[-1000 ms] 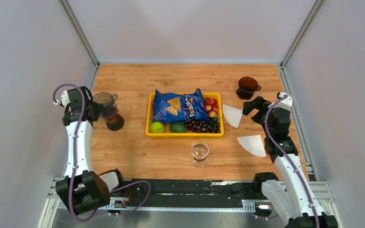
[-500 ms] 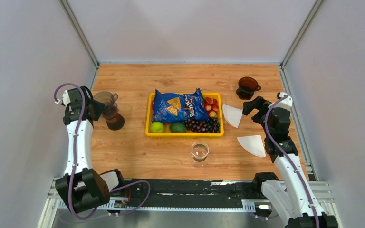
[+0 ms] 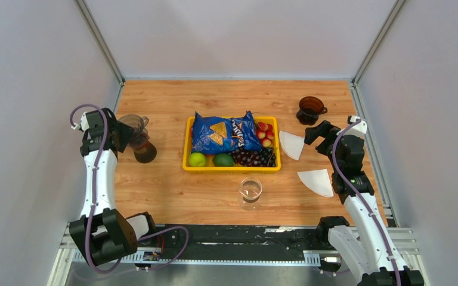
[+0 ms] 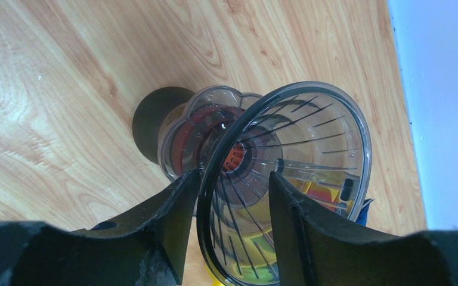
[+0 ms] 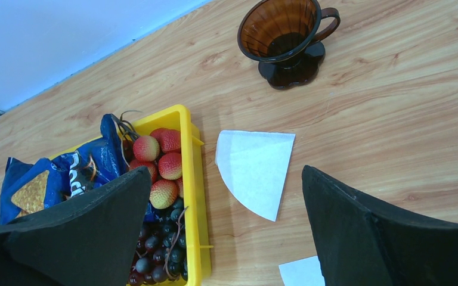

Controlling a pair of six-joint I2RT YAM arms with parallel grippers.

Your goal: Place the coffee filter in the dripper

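A clear plastic dripper (image 3: 132, 126) on a dark base (image 3: 145, 154) stands upright at the table's left. In the left wrist view its rim (image 4: 286, 95) passes between my fingers, close against the left finger (image 4: 176, 205), while the right finger sits inside the cone. My left gripper (image 4: 232, 196) is open around that rim; it also shows in the top view (image 3: 121, 139). A brown dripper (image 3: 310, 109) stands at the back right. Two white folded coffee filters (image 3: 291, 144) (image 3: 317, 181) lie flat on the table. My right gripper (image 5: 225, 179) is wide open and empty above the farther filter (image 5: 253, 170).
A yellow basket (image 3: 231, 168) in the middle holds a blue chip bag (image 3: 223, 133), limes, grapes and lychees. A small clear glass (image 3: 250, 190) stands in front of it. The enclosure walls run close along both sides.
My left arm has shifted slightly to the right, toward the clear dripper. The right arm and both filters have not moved.
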